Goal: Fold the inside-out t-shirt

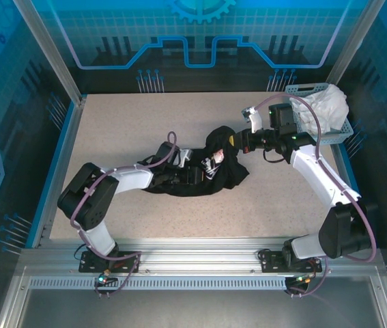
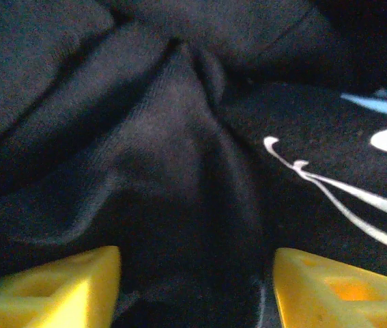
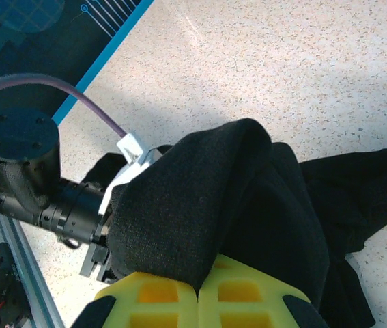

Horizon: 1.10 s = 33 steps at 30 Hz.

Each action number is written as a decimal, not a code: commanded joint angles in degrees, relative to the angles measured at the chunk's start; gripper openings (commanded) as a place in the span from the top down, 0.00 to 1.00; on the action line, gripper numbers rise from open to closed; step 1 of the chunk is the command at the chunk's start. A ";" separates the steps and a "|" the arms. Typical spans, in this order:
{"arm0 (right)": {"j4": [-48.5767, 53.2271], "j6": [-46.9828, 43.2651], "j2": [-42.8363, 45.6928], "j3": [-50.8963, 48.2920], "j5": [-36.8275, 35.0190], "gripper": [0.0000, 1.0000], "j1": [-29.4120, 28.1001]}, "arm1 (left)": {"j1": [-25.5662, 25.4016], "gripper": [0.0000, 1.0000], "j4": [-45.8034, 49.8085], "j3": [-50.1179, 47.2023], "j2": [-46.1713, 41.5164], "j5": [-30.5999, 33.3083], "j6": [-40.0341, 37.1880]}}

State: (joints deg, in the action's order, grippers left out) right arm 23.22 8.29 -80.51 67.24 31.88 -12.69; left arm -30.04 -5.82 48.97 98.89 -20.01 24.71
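Right gripper (image 3: 197, 294): yellow fingertips pressed together, pinching a fold of the black t-shirt (image 1: 228, 176). The fold rises from the tips as a rounded hump.
Left gripper (image 2: 196, 287): yellow fingers (image 2: 56, 290) spread apart and low over the t-shirt, with a ridge of dark cloth running between them. Whether they touch the cloth I cannot tell.
T-shirt: crumpled in a heap near the middle of the bench (image 1: 145, 116), between the two arms. Its far right end is lifted up to the right gripper, and the rest lies on the surface.
Print (image 1: 213, 162): a small red-and-white patch on top of the heap, just beside the end of the left arm. Seen from the left wrist, thin white lines cross the cloth to the right of the fingers.
Left arm: reaches from the near left toward the right, its end lying in the heap with cloth draped partly over it.
Right arm: rises from the near right and bends left to the heap's far right edge.
Basket (image 1: 302, 89): at the far right corner of the bench, behind the right arm. It holds a bunched white cloth (image 1: 326, 102).
Bench: pale and speckled.
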 commanded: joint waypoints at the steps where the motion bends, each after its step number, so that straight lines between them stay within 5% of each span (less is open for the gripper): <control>1: -0.90 0.85 -0.88 1.05 0.01 1.00 0.56 | -1.25 0.52 4.96 1.90 1.11 4.02 -3.60; 7: 0.42 1.57 0.10 2.87 -1.94 1.00 0.87 | -1.18 1.00 5.42 3.76 0.16 1.91 -5.60; 17: 10.70 -2.40 8.90 8.36 -39.46 0.92 2.59 | 9.25 1.00 0.91 3.18 -34.41 -0.95 6.66; 22: 13.98 -3.23 3.49 10.85 -55.49 0.66 3.72 | 9.48 1.00 4.11 11.67 -36.16 -0.38 6.52; 26: 11.22 -1.97 4.99 6.83 -50.80 0.49 1.97 | 9.39 1.00 5.38 15.10 -33.63 0.07 6.26; 30: 7.69 0.37 7.20 -1.20 -40.78 0.45 1.27 | 6.73 1.00 10.20 13.29 -31.21 6.96 0.46; 33: 6.39 1.37 7.46 -5.32 -36.65 0.44 1.00 | 1.85 0.78 14.27 10.78 -26.55 13.86 -4.91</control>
State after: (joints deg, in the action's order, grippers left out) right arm 31.53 7.73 -74.19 64.53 -10.31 -10.96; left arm -24.62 1.69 62.04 68.75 -12.97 26.33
